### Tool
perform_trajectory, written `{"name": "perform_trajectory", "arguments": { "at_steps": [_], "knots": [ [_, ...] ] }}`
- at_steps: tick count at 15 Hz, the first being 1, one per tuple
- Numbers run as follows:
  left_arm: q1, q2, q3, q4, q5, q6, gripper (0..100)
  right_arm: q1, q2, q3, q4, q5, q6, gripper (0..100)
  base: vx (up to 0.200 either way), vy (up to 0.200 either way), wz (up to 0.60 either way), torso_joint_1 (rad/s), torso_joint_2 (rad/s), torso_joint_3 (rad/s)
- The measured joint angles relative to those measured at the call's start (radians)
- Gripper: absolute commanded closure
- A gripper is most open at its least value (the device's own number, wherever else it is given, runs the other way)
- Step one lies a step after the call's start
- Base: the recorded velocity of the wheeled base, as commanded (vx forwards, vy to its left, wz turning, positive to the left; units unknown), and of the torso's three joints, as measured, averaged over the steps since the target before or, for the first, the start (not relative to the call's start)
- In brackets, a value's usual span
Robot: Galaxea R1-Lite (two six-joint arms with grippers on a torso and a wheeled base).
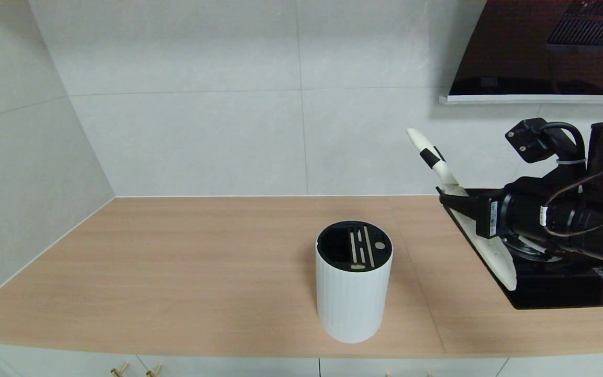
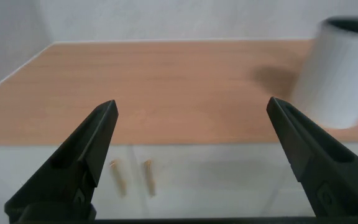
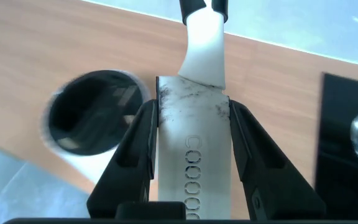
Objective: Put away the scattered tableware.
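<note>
While my right gripper [image 3: 191, 115] clamps the white knife [image 3: 194, 149] across its blade, handle jutting past my jaws, I judge it light, stiff and slick; a hold nearer the handle would be surer. The holder [image 1: 353, 293] stands below, leftward. My left gripper [image 2: 191, 109] gapes empty.

A: What's at the back?

B: A wall [image 1: 191, 141] of large pale grey tiles with thin joints. A side wall [image 1: 13, 183] meets it in the left corner.

A: And lower down?

B: A light wood-grain tabletop [image 1: 176, 272] runs from that corner to a glossy black cooktop [image 1: 558, 296] on the right. A dark slanted range hood [image 1: 542, 47] hangs above it. Under the front edge are white cabinet fronts [image 1: 228, 366] with small brass handles [image 1: 119, 371].
</note>
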Motion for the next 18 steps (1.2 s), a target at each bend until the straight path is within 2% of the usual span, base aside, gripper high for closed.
{"name": "perform_trajectory", "arguments": {
  "at_steps": [3,6,8,9,10,11,12,14,15,16,18],
  "knots": [
    [-0.014,0.119,-0.189,0.050,-0.147,-0.016,0,0.047,-0.008,0.005,-0.003,0.000,0.001,100,0.000,0.000,0.00,0.000,0.00,0.000],
    [-0.021,0.394,-0.352,0.048,-0.285,-0.020,0,0.090,-0.013,0.012,-0.006,-0.001,0.005,100,0.000,0.000,0.00,0.000,0.00,0.000],
    [-0.040,0.617,-0.441,-0.010,-0.359,-0.033,0,0.105,-0.015,0.016,-0.008,0.000,0.005,100,0.000,0.000,0.00,0.000,0.00,0.000],
    [-0.062,0.727,-0.470,-0.075,-0.378,-0.054,0,0.113,-0.015,0.019,-0.009,0.000,0.005,100,0.000,0.000,0.00,0.000,0.00,0.000],
    [-0.099,0.847,-0.493,-0.163,-0.392,-0.097,0,0.124,-0.015,0.020,-0.010,0.000,0.006,100,0.000,0.000,0.00,0.000,0.00,0.000],
    [-0.138,0.947,-0.506,-0.266,-0.394,-0.155,0,0.141,-0.015,0.021,-0.011,0.000,0.009,100,0.000,0.000,0.00,0.000,0.00,0.000],
    [-0.191,1.063,-0.519,-0.412,-0.374,-0.248,0,0.166,-0.015,0.023,-0.011,-0.007,0.011,100,0.000,0.000,0.00,0.000,0.00,0.000],
    [-0.305,1.268,-0.531,-0.738,-0.289,-0.439,0,0.208,-0.013,0.027,-0.011,-0.037,0.014,100,0.000,0.000,0.00,0.000,0.00,0.000],
    [-0.353,1.352,-0.533,-0.843,-0.247,-0.510,0,0.223,-0.010,0.027,-0.016,-0.047,0.014,100,0.000,0.000,0.00,0.000,0.00,0.000],
    [-0.396,1.429,-0.533,-0.913,-0.214,-0.567,0,0.236,-0.006,0.028,-0.030,-0.052,0.016,100,0.000,0.000,0.00,0.000,0.00,0.000],
    [-0.459,1.526,-0.543,-0.953,-0.190,-0.643,0,0.265,0.008,0.029,-0.064,-0.073,0.031,100,0.000,0.000,0.00,0.000,0.00,0.000]
  ]
}}
